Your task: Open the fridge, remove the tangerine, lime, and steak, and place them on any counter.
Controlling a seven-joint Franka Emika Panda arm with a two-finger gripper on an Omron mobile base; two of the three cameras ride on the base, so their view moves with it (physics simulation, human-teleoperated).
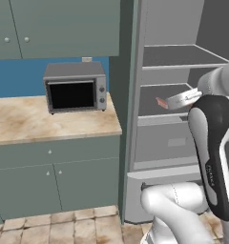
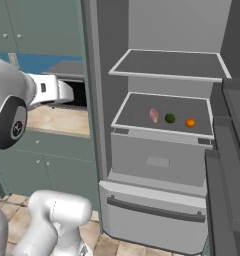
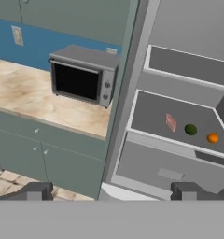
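The fridge (image 2: 157,161) stands open, its door (image 2: 228,165) swung out to the right. On its middle shelf, left to right, lie the pink steak (image 2: 154,115), the dark green lime (image 2: 169,118) and the orange tangerine (image 2: 190,122). The hand view shows the same row: steak (image 3: 171,122), lime (image 3: 191,129), tangerine (image 3: 212,137). My gripper (image 3: 110,191) is open and holds nothing, hanging back from the fridge (image 3: 165,161) and well short of the shelf. In the left base view the steak (image 1: 161,102) peeks out beside my arm.
The beige counter (image 1: 35,125) runs left of the fridge with a grey microwave (image 1: 76,88) at its back. Grey-green cabinets (image 1: 54,183) sit below and above. A lower fridge drawer (image 2: 154,212) with a horizontal handle juts forward.
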